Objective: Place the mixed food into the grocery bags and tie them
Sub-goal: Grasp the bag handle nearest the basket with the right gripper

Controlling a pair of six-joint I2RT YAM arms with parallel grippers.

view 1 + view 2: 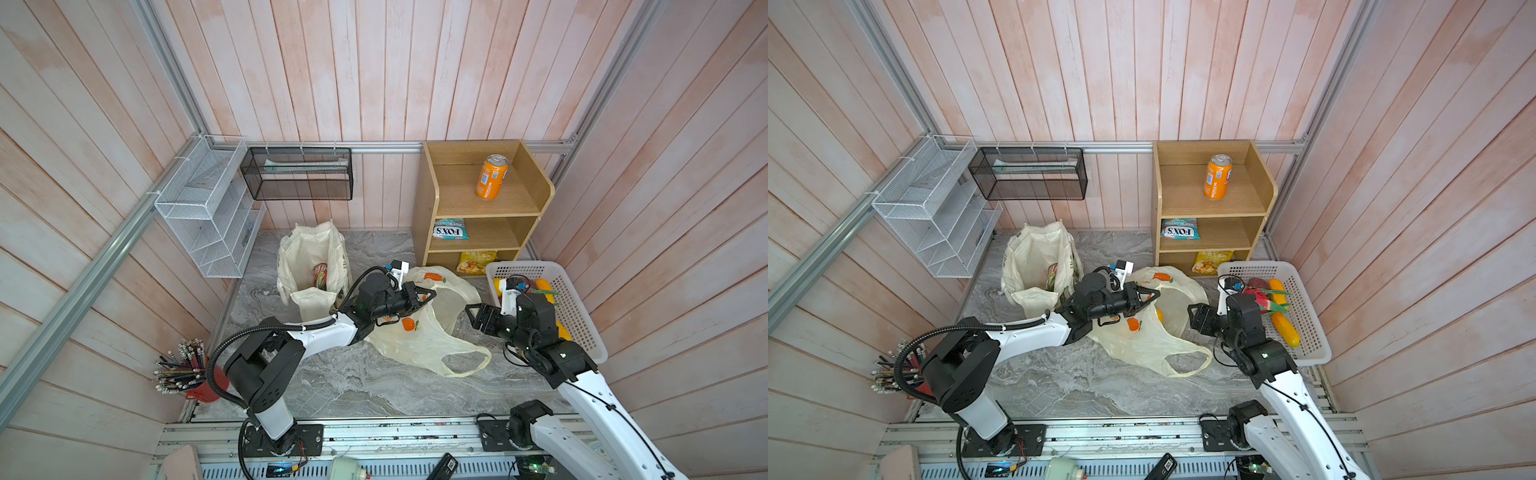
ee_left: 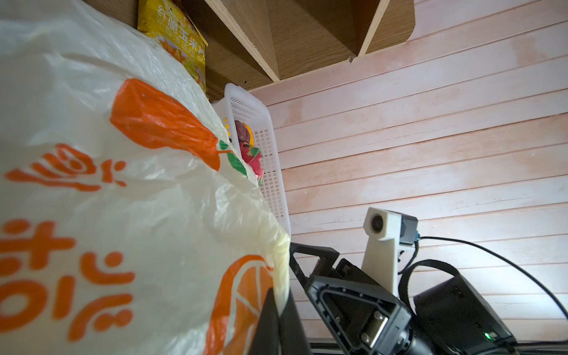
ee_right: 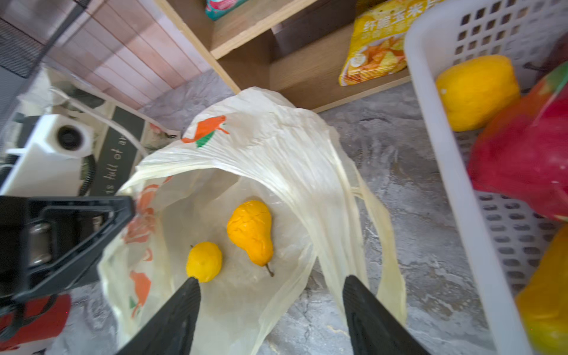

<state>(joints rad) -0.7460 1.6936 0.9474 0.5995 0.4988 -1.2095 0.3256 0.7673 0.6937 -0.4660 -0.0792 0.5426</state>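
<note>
The bag (image 1: pixel 424 345) lies mid-table with its mouth turned right. A pear (image 3: pixel 250 230) and a lemon (image 3: pixel 204 261) are inside. The tote (image 1: pixel 307 249) stands upright to its far left, holding a red can (image 1: pixel 321 272) and something green I cannot make out.

Packing looks partway done. Fruits (image 1: pixel 1284 328) wait in the basket (image 1: pixel 582 328) at right. An orange can (image 1: pixel 491 176), a Fox's packet (image 1: pixel 451 229) and a yellow packet (image 1: pixel 477 262) sit on the shelf (image 1: pixel 428 199) at the back. Neither bag is tied.

The left gripper (image 1: pixel 430 295) is clamped on the bag's upper rim, lifting it so the mouth gapes. Its arm reaches low across the bag from the near left. The right gripper (image 3: pixel 270 279) sits just outside the mouth and points into it, jaws apart and empty. Its arm is bent back over the basket.
</note>
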